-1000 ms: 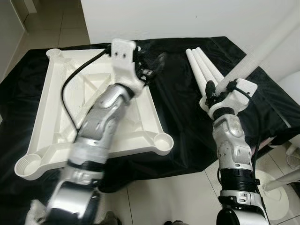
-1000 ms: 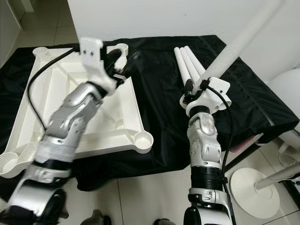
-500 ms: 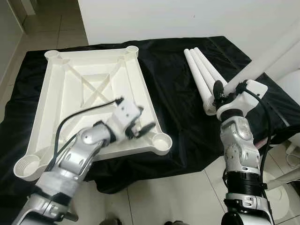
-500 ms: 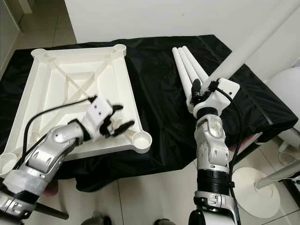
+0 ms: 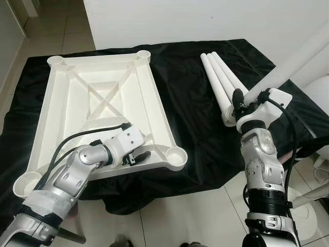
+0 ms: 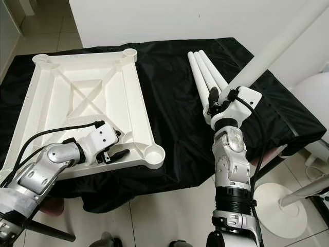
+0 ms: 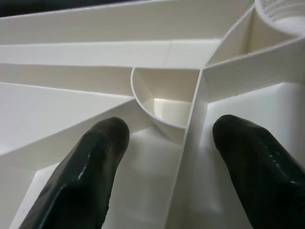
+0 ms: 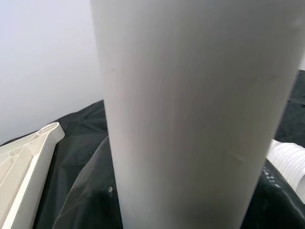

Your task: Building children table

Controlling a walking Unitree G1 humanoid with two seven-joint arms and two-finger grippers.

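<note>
— Where is the tabletop found?

— It is laid upside down on a black cloth, ribs and corner sockets turned up. The left gripper is set down on its near edge, just beside the near right corner socket.

— How is that gripper held?

— Its two black fingers are spread apart, and a rib of the tabletop is seen running between them in the left wrist view; nothing is clamped. A small round recess lies just ahead of the fingertips.

— And the right gripper?

— It is raised over the cloth, closed around a long white table leg, which is tilted up and away from it towards the wall. The leg is seen close up in the right wrist view.

— Are other legs seen?

— Three white legs are laid side by side on the cloth, just beside the right gripper and well apart from the left one.
</note>
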